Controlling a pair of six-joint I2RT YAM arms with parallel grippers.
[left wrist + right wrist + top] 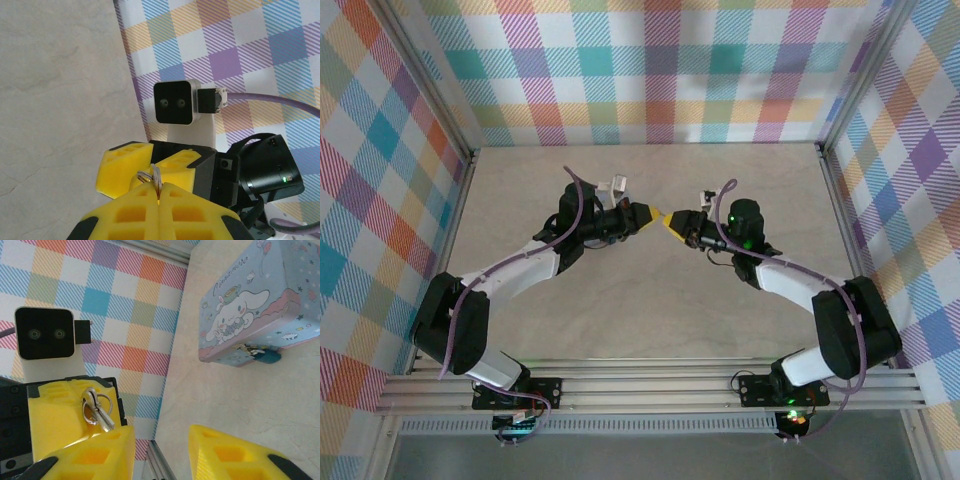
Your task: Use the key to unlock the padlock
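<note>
The key (101,413), small and silvery on two wire rings, sticks out of my left gripper's yellow fingers (52,412), its blade pointing down beside my right gripper's near finger (92,452). In the left wrist view my left gripper (160,189) is shut, with the key's ring (150,176) pinched at its tips. My right gripper (161,437) is part open, a small gap between its fingers. From above, the left gripper (648,213) and the right gripper (672,224) meet tip to tip over mid-table. The teal padlock (268,356) hangs on the clasp of the pastel tin box (252,300).
The tin box lies on the pale table (235,400) beyond my right gripper. Checked walls (650,70) enclose the table on three sides, with an aluminium rail (650,385) along the near edge.
</note>
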